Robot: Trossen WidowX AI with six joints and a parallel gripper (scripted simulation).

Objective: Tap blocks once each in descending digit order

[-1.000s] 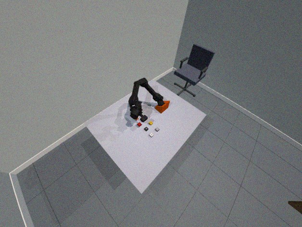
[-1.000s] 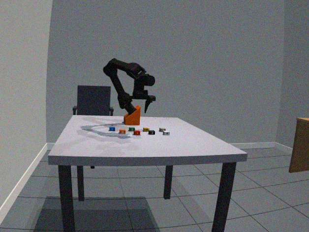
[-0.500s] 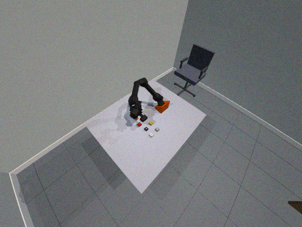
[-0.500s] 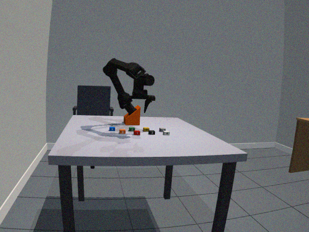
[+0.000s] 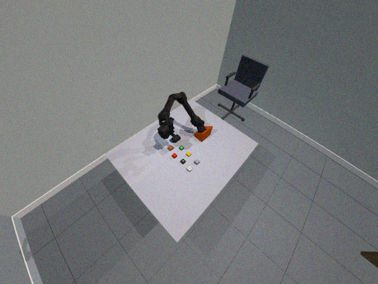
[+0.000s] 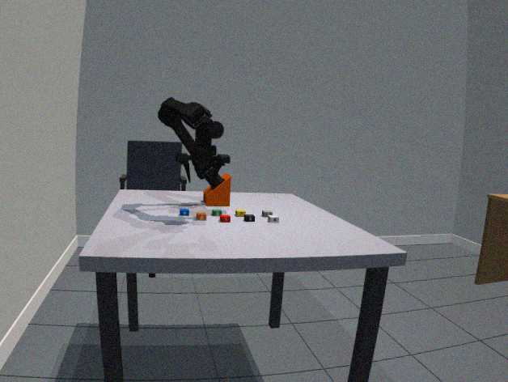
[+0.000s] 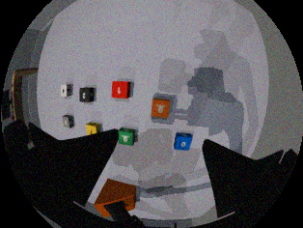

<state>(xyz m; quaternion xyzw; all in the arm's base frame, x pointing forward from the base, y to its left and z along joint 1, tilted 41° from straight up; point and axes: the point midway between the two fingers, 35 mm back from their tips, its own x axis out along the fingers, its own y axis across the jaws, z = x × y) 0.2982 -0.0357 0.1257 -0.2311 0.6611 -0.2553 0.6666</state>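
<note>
Several small coloured blocks lie in two rows on the white table (image 5: pixel 183 207) (image 6: pixel 230 246). They include a blue block (image 6: pixel 184 211) (image 7: pixel 182 141), an orange block (image 5: pixel 170 147) (image 6: pixel 201 215) (image 7: pixel 160 108), a green block (image 5: pixel 181 147) (image 6: pixel 216 212) (image 7: pixel 127 134), a red block (image 5: pixel 174 155) (image 6: pixel 224 218) (image 7: pixel 121 89), a yellow block (image 5: pixel 188 153) (image 6: pixel 239 212) (image 7: pixel 93 128), a black block (image 5: pixel 182 160) (image 6: pixel 249 217) (image 7: pixel 86 94), a grey block (image 5: pixel 196 161) (image 6: pixel 266 213) (image 7: pixel 68 119) and a white block (image 5: pixel 189 168) (image 6: pixel 273 218) (image 7: pixel 66 90). The digits are too small to read. My gripper (image 5: pixel 174 138) (image 6: pixel 196 177) (image 7: pixel 162 140) is open and empty. It hangs well above the table near the blue block, touching nothing.
The arm's orange base mount (image 5: pixel 204 133) (image 6: pixel 218 193) (image 7: pixel 116 195) stands behind the blocks. An office chair (image 5: pixel 241 88) (image 6: pixel 151 164) stands beyond the table. A wooden piece of furniture (image 6: pixel 493 238) is at the far right.
</note>
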